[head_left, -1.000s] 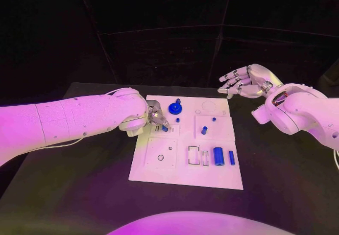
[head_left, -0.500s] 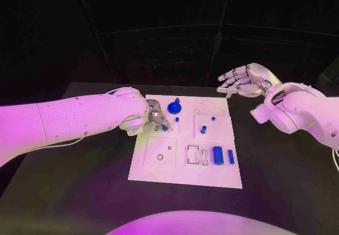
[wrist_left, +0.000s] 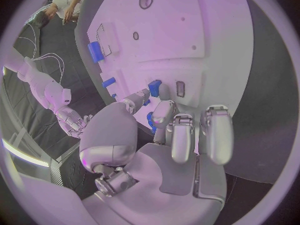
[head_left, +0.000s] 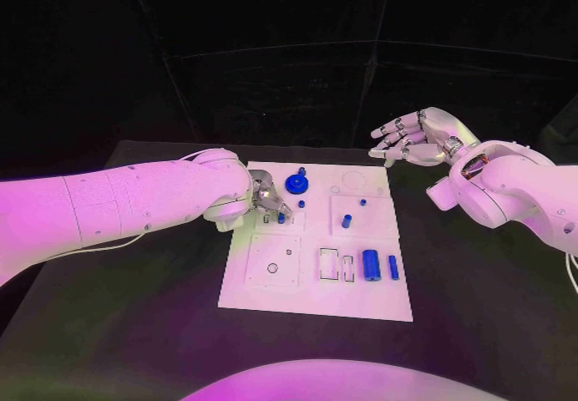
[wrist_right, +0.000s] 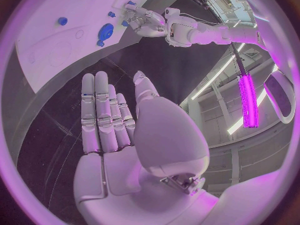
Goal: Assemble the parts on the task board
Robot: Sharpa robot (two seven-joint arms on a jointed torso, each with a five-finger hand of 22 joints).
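Observation:
The white task board [head_left: 316,288] lies in the middle of the black table. My left hand [head_left: 263,197] hovers over the board's far left part and pinches a small blue part [head_left: 281,217] between thumb and fingertip; the left wrist view shows that part [wrist_left: 154,88] beside a small slot. A blue knob [head_left: 297,182] stands at the far edge, with short blue pegs [head_left: 347,221] near it. A blue cylinder [head_left: 371,265] and a blue bar [head_left: 392,267] lie at the right. My right hand [head_left: 416,138] hangs open off the board's far right corner, fingers straight [wrist_right: 103,115].
A square plate with a small hole [head_left: 275,261] takes up the board's near left, and two narrow frames [head_left: 329,263] lie beside the cylinder. Bare black table [head_left: 144,317] surrounds the board on all sides. The right wrist view also catches the left arm [wrist_right: 187,30] over the board.

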